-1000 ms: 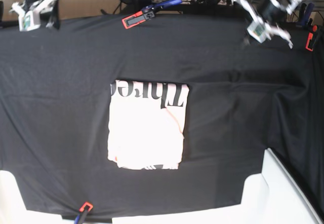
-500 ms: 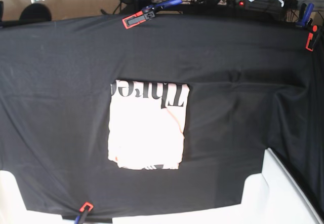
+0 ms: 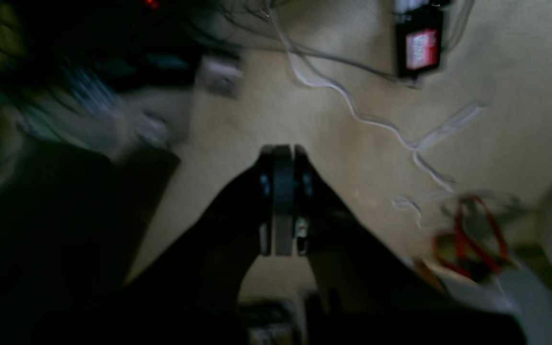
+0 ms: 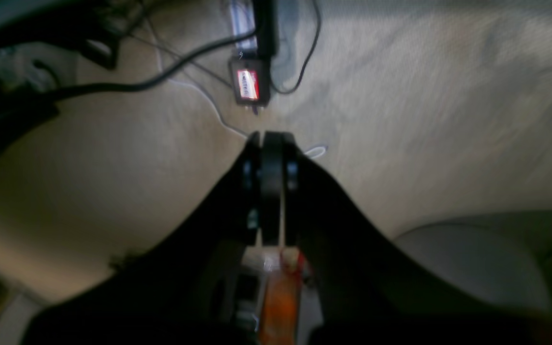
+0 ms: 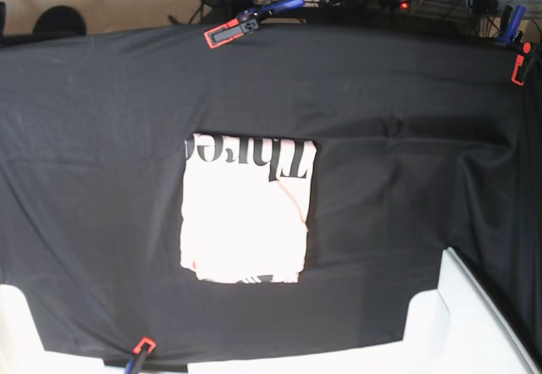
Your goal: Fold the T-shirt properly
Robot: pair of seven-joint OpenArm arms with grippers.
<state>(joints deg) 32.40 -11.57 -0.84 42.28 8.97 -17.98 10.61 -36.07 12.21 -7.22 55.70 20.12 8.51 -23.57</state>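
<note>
One T-shirt lies folded into a neat rectangle at the middle of the table, lettering up, so folding looks finished. Both sets of fingers, left and right, are pressed together, empty, off the table above floor.

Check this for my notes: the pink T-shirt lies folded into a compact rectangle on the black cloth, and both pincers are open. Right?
Nearly. The T-shirt does lie folded on the black cloth, but the wrist views show the left pincer and right pincer both shut.
</note>
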